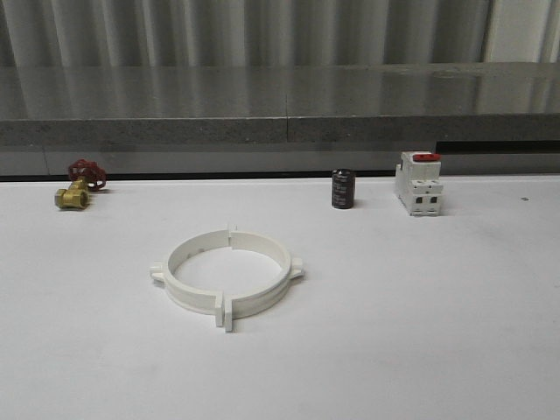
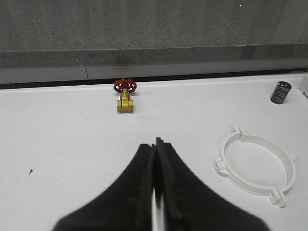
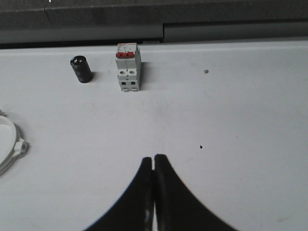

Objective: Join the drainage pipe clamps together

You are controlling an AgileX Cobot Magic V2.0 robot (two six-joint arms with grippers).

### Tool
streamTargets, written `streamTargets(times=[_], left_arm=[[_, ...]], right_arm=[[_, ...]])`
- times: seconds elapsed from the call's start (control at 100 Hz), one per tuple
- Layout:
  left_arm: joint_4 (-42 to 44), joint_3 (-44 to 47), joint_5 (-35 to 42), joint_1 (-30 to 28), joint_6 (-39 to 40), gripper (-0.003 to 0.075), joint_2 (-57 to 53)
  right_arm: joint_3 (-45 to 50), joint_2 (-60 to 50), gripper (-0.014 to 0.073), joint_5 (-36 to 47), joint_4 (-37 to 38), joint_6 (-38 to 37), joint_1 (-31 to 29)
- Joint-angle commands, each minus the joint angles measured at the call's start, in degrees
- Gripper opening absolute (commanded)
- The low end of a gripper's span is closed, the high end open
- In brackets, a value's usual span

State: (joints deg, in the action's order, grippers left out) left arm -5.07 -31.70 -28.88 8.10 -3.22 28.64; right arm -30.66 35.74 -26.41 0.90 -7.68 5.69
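Drainage pipe clamps: both white half-rings lie flat on the white desk, already set face to face as one ring. Flanges meet at two seams, one on the ring's far side, one on its near side. From the front view I cannot tell whether the seams are fully seated; the near flange pair looks slightly offset, so I judge the join closed or nearly so.

Taking the ring as landmark: the black capacitor stands behind it and to the right, the white breaker with red switch further right again, the brass valve with red handle behind and to the left. All three stand well apart from the ring.

Left tool: fingers pressed together, nothing between them. In its wrist view the ring lies ahead and off to the right, clear of the fingertips.

Right tool: also pinched closed, empty. Its wrist view catches the ring's edge with one side tab, off to the left.

Key relation: the ring sits between the two tools, side tabs pointing outward toward each arm, seam line running near-to-far. Neither arm looks clearly closer. Any final squeeze would need to push across that seam line, left half against right half.
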Motion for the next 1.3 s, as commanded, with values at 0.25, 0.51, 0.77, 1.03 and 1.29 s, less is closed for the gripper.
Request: streamTargets(times=[0.25, 0.51, 0.77, 1.03, 1.29], left_arm=[[-0.31, -1.58, 4.24, -0.12, -0.07, -0.0015, 0.12], [-0.31, -1.58, 4.24, -0.12, -0.07, -0.0015, 0.12], [-0.31, -1.58, 4.13, -0.12, -0.07, -0.0015, 0.12], [-0.31, -1.46, 4.27, -0.12, -0.07, -0.0015, 0.36], [-0.31, -1.46, 4.39, -0.12, -0.07, -0.0015, 0.36]], right_arm=[[13.34, -16.51, -0.0060, 15.00, 4.32, 0.55, -0.44], [28.16, -26.24, -0.0060, 31.03, 2.95, 0.55, -7.17], [31.30, -36.64, -0.0060, 31.41, 2.84, 0.49, -9.03], [31.30, -37.37, -0.0060, 28.78, 2.84, 0.49, -8.97], [31.30, -37.37, -0.0060, 28.78, 2.84, 0.49, -8.97]])
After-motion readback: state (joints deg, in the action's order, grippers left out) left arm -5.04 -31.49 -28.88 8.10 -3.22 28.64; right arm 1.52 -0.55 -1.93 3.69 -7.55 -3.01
